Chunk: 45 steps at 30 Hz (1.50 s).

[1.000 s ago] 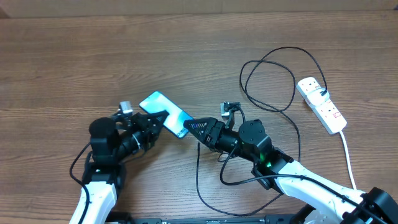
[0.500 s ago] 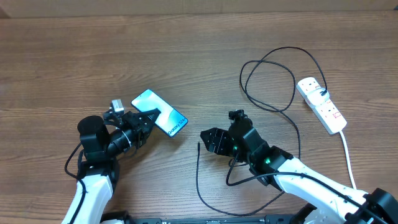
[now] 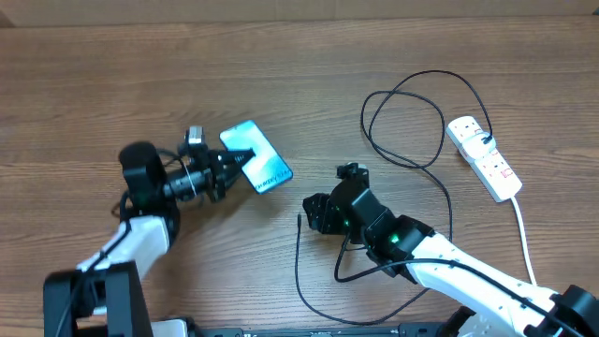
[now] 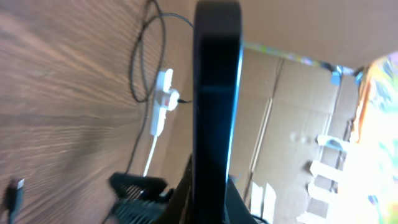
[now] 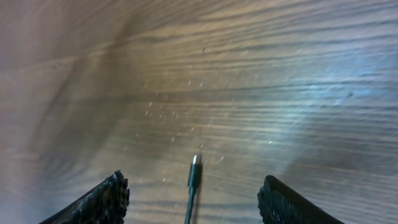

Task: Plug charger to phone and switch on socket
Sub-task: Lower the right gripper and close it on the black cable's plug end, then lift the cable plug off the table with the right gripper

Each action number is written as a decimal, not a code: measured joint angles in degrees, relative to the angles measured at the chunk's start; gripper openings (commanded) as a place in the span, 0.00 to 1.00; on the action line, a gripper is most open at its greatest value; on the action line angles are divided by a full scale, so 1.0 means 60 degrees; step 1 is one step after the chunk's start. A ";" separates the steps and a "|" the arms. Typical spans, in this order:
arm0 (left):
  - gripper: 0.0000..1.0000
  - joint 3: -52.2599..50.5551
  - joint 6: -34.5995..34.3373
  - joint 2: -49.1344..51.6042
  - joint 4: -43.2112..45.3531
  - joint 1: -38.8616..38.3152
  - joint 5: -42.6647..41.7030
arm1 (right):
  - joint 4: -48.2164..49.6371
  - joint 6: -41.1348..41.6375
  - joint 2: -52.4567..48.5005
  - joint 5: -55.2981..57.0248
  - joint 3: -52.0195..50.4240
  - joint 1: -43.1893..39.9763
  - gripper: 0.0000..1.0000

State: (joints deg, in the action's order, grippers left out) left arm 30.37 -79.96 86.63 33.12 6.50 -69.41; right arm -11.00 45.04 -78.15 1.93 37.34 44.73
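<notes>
Wood table (image 3: pixel 281 75); left end effector (image 3: pixel 240 162) grips phone (image 3: pixel 269 165).

Matt wood-grain table (image 3: pixel 281 75), glossy phone (image 3: pixel 267 164), smooth white plastic socket (image 3: pixel 484 157)

Open table (image 5: pixel 249 74) around charger (image 5: pixel 194 173) tip, apparently.

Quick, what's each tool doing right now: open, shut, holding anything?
Left tool: shut on the phone.
Right tool: open, empty, with the charger tip below it.
</notes>
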 measured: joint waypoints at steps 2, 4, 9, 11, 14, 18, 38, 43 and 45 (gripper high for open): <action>0.04 0.0532 -0.0051 0.0291 0.0029 0.0000 -0.0270 | 0.0022 -0.0007 -0.0098 0.0007 0.0000 0.0131 0.66; 0.04 0.1013 -0.0117 0.0470 0.0062 0.0000 -0.0452 | 0.0066 0.0000 -0.0310 0.0007 0.0000 0.0328 0.66; 0.04 0.1512 -0.0160 0.0510 0.0102 0.0000 -0.0692 | 0.0277 0.0127 -0.0852 0.0004 0.0000 0.0765 0.65; 0.04 0.1534 -0.0160 0.0510 0.0106 0.0000 -0.0758 | 0.0525 0.0171 -0.1082 0.0007 0.0004 0.0871 0.65; 0.04 0.1534 -0.0168 0.0510 0.0102 0.0000 -0.0849 | 0.0736 0.0215 -0.1457 0.0007 0.0007 0.0991 0.60; 0.04 0.1534 -0.0186 0.0510 0.0102 0.0000 -0.0969 | 0.0812 0.0346 -0.1803 0.0004 0.0007 0.1049 0.51; 0.04 0.1537 -0.0186 0.0514 0.0102 0.0000 -0.1494 | 0.0284 0.1512 -0.3370 0.0324 0.1282 0.1632 0.18; 0.04 0.1534 -0.0189 0.0514 0.0102 0.0000 -0.1657 | -0.0495 0.1588 -0.3632 0.0251 0.1796 0.1628 0.13; 0.04 0.1537 -0.0189 0.0514 0.0102 0.0000 -0.1734 | -0.0659 0.1763 -0.3632 0.0200 0.1836 0.1628 0.16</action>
State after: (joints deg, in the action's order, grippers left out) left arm 39.59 -81.10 89.71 33.74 6.50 -79.81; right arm -14.96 55.61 -99.94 3.14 48.36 54.50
